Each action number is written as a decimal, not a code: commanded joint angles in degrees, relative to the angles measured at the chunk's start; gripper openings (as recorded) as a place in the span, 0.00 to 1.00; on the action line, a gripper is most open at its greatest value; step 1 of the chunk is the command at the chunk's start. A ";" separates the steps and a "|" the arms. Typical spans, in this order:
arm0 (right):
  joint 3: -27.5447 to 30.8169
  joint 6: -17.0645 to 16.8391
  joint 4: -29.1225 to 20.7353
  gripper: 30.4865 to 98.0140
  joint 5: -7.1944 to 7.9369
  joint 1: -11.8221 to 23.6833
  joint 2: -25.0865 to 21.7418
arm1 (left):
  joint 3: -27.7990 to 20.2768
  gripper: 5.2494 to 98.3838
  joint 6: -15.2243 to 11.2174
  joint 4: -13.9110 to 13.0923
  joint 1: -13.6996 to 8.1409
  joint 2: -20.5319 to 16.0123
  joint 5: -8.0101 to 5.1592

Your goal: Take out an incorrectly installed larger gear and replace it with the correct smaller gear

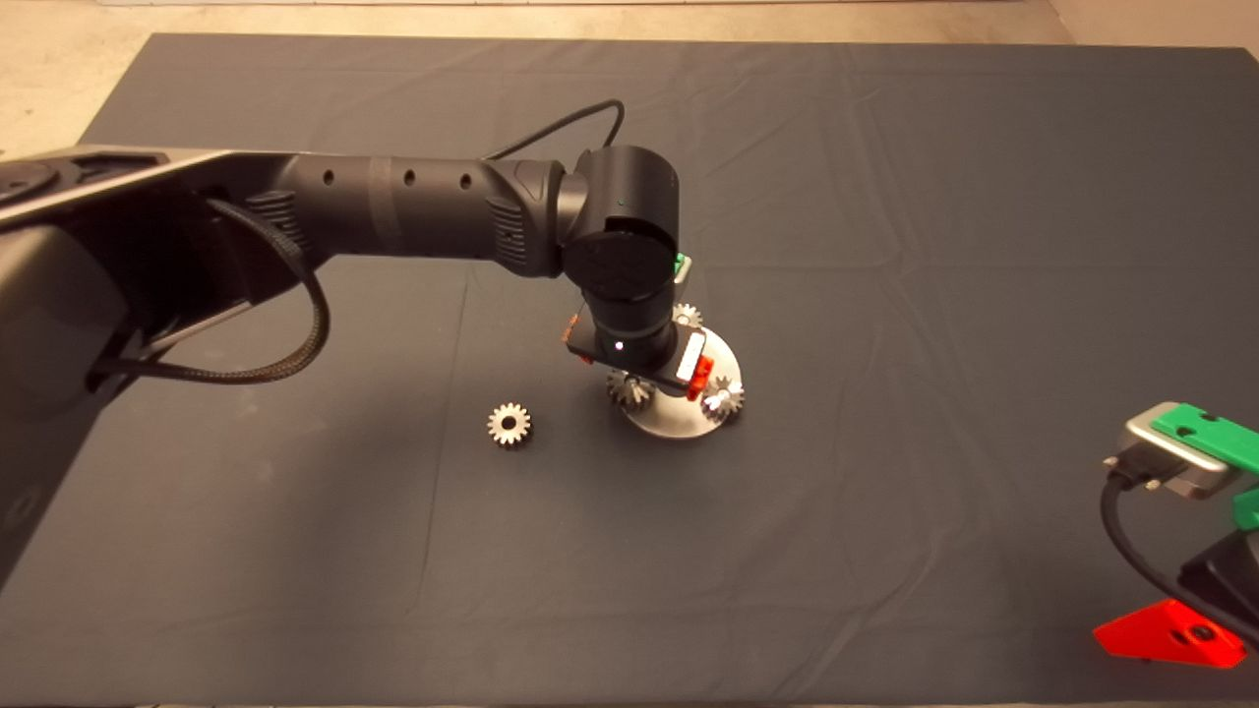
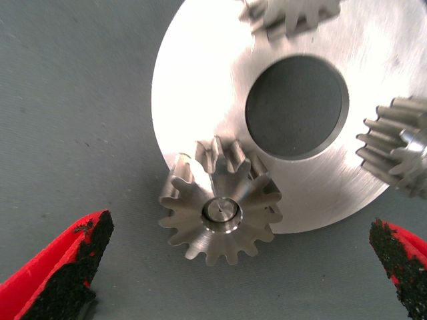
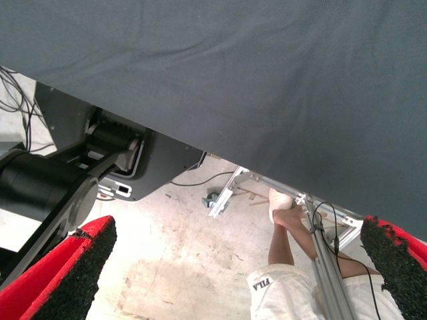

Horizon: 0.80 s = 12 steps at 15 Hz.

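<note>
i've got the left gripper [image 2: 233, 270] over the plate [image 2: 200, 87] — fingers [image 2: 73, 267] wide apart, larger gear [image 2: 221, 213] between them, untouched; right gripper [image 3: 233, 273] parked, fingers apart.

I count four silver gears: three on the round metal plate [image 1: 679, 421], namely one at its front-left edge [image 1: 629, 387], one at its front-right edge [image 1: 723, 397] and one at its far edge [image 1: 687, 316]; one lone gear [image 1: 509, 424] lies on the mat [image 1: 885, 246]. One plate, one mat. Two arms, two grippers: left [image 2: 233, 267], right [image 3: 233, 267]. One person [image 3: 293, 267] on the floor beyond the desk.
</note>
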State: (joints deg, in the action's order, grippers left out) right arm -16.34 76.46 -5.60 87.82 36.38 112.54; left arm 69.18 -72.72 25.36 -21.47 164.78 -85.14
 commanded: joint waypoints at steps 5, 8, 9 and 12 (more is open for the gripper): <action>0.27 -0.17 -1.88 0.98 3.15 0.98 0.01 | 2.83 1.00 2.20 1.98 1.34 1.62 -2.56; 0.27 -0.17 -1.88 0.98 3.15 0.98 -0.17 | 5.15 0.98 4.16 1.89 1.43 2.53 -2.66; 0.27 -0.17 -1.88 0.98 3.15 0.98 -0.26 | 5.16 0.96 4.16 1.89 1.43 2.44 -2.75; 0.27 -0.17 -1.88 0.98 3.15 0.98 -0.26 | 5.25 0.91 4.26 1.89 1.43 2.53 -2.75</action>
State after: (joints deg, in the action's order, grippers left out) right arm -16.34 76.46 -5.60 87.85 36.38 112.51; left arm 74.50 -68.94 26.82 -19.21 167.12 -87.04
